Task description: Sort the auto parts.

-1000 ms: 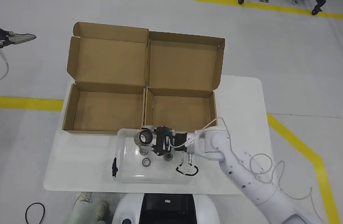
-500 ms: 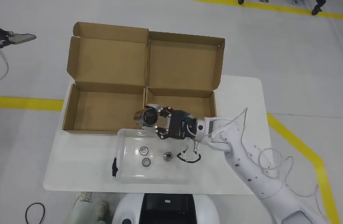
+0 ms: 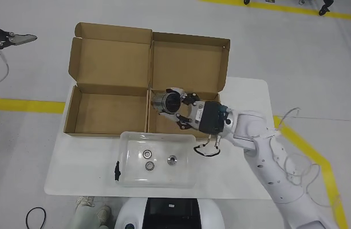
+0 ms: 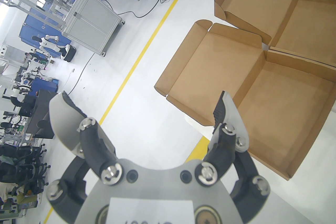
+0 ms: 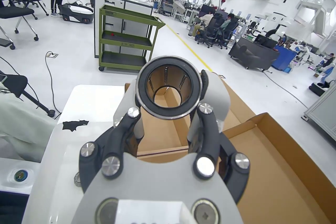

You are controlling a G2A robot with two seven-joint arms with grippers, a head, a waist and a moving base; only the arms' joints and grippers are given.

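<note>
Change: the right arm has carried the sleeve point(image 3: 162, 102) point(image 5: 169, 112) from the tray's far edge, across the box wall, to over the right box; the cable loop point(image 3: 206, 150) trailing from it has come along.
Table point(image 3: 244, 103): white, carrying two boxes and the tray.
Boxes: two open cardboard ones side by side with lids folded back, the left box point(image 3: 109, 114) and the right box point(image 3: 164, 123) point(image 5: 262, 170) touching along one wall.
Tray point(image 3: 164, 174): clear, just in front of the boxes.
Right claw point(image 3: 172, 103) point(image 5: 169, 96): over the right box, near the shared wall; fingers closed against the sleeve's sides.
Left claw point(image 3: 18, 39) point(image 4: 143, 99): well off the table over the floor, fingers spread wide, holding nothing.
Sleeve: a metal tube with a dark end ring, clamped between the right claw's fingertips, its open end turned toward the wrist camera.
Bearings: two, point(image 3: 147, 154) and point(image 3: 150, 166), lie close together in the tray, with another part point(image 3: 172, 160) beside them.
Scrap point(image 3: 116, 170) point(image 5: 72, 125): black, on the table by the tray's left end.
</note>
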